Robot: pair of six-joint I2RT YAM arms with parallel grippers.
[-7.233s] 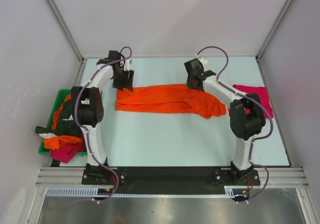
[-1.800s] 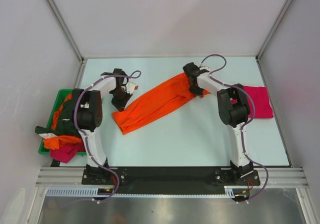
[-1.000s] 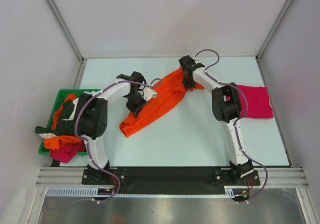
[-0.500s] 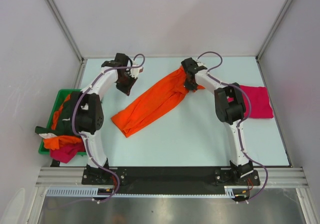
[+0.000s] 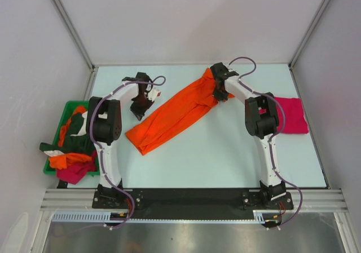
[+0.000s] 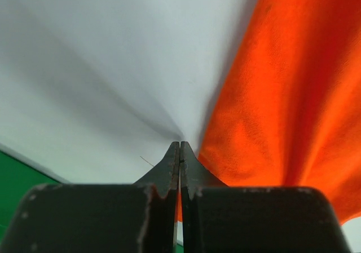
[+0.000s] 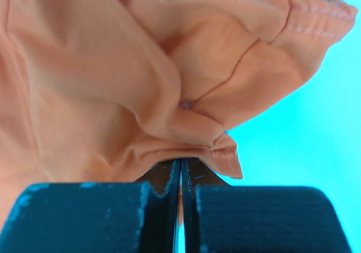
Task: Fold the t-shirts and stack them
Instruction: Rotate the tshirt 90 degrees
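At the far left, a green plastic bin (image 5: 69, 105) holds a heap of unfolded cloth t-shirts (image 5: 70, 151) in dark green, orange and magenta. Your left fingers (image 6: 169, 168) are pressed fully together. They hold nothing and sit on the pale table (image 5: 186, 163), just beside the edge of the long bright orange cloth t-shirt (image 5: 175, 113). That shirt lies as a narrow diagonal band across the middle of the table. At its far end your right fingers (image 7: 163, 177) are also closed, apparently pinching a bunched fold of the hem. Further right, a folded magenta-red t-shirt (image 5: 293, 115) rests flat.

You look to be partway through folding the orange shirt, with only one end secured. Next, open the left fingers and take the near end. Then bring the two ends together evenly, before carrying the shirt over to the magenta one.
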